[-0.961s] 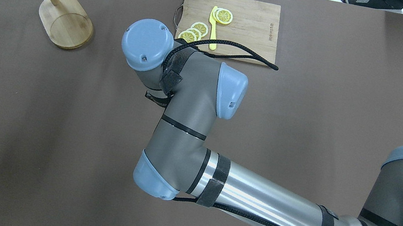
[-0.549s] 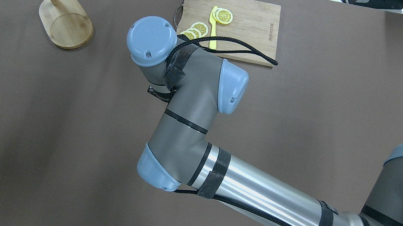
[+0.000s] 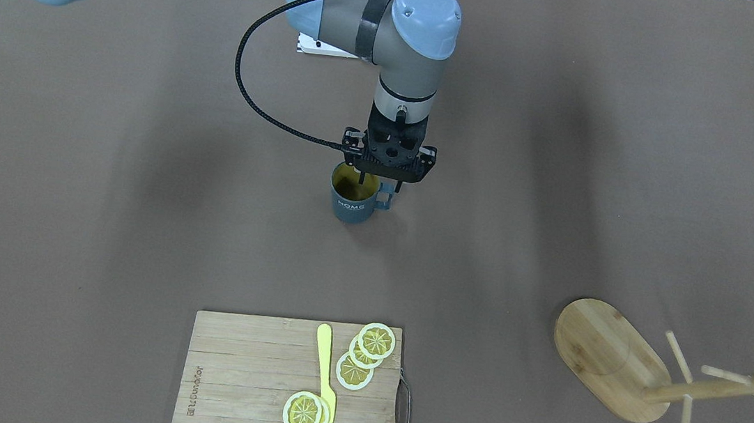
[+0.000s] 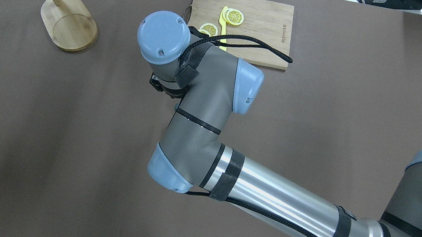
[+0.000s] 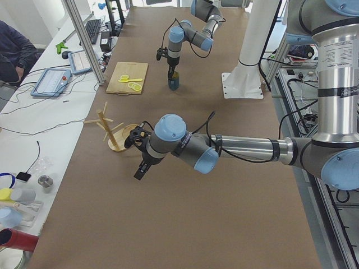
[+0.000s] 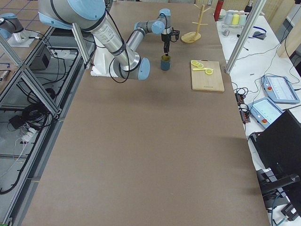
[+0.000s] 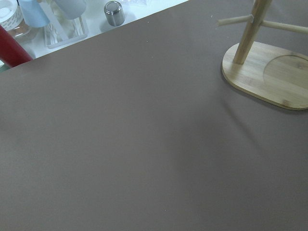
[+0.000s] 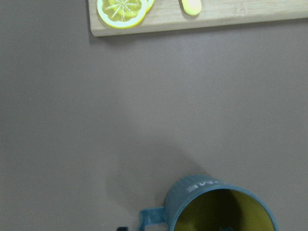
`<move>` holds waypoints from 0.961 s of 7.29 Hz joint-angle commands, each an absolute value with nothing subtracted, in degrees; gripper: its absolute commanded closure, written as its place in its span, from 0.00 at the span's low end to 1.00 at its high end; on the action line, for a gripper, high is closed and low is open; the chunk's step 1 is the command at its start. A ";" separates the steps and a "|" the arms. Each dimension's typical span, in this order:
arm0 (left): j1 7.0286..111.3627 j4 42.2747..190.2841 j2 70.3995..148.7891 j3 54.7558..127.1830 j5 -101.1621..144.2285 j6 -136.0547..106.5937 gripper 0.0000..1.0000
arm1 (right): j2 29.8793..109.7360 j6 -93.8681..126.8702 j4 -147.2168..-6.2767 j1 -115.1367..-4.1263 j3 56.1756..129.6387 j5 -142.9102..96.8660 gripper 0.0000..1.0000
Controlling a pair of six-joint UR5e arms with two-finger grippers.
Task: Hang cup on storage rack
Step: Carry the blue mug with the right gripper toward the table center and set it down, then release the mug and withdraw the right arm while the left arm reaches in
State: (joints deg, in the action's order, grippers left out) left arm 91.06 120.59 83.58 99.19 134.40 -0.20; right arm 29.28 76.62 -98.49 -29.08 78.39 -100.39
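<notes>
The blue-grey cup (image 3: 352,203) with a yellow inside stands upright on the brown table, handle toward the storage rack side. It also shows in the right wrist view (image 8: 219,207). My right gripper (image 3: 377,185) is open right over it. One finger is inside the cup and the other is outside, by the handle. In the overhead view my right wrist (image 4: 163,38) hides the cup. The storage rack (image 3: 613,362), a bamboo mug tree, stands empty far off (image 4: 69,22). My left gripper (image 5: 138,172) hovers near the rack; I cannot tell whether it is open or shut.
A bamboo cutting board (image 3: 247,380) with lemon slices (image 3: 374,341) and a yellow knife (image 3: 325,374) lies beyond the cup. Bottles and a metal tin (image 7: 114,12) stand off the table's end behind the rack.
My right wrist has shifted a little away from the robot, toward the cutting board, and turned slightly. The rack and board have not moved.
</notes>
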 commanded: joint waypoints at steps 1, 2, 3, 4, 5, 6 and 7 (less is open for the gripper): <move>91.05 120.67 83.76 99.93 134.56 -1.57 0.01 | 30.92 72.62 -99.14 -34.33 82.42 -104.99 0.00; 90.97 120.85 83.93 100.19 134.73 -4.45 0.01 | 34.16 69.12 -99.31 -36.80 85.57 -106.16 0.00; 90.62 124.16 84.11 100.63 134.82 -9.09 0.01 | 38.54 63.77 -99.23 -39.61 88.82 -107.65 0.00; 88.27 130.71 84.20 100.63 134.82 -12.71 0.01 | 41.80 58.41 -99.05 -42.68 90.25 -109.67 0.00; 85.28 136.70 84.20 100.63 134.91 -17.53 0.01 | 43.92 53.31 -98.88 -45.93 90.35 -111.60 0.00; 82.56 142.15 84.20 100.63 134.65 -23.15 0.01 | 46.38 46.82 -98.44 -49.71 90.35 -113.88 0.00; 80.27 144.82 84.20 100.63 134.30 -24.59 0.01 | 49.89 40.75 -96.61 -53.31 90.35 -116.34 0.00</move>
State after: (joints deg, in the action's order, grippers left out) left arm 83.41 139.93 84.19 100.62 134.65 -20.81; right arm 45.90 48.52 -98.20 -48.71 90.23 -113.34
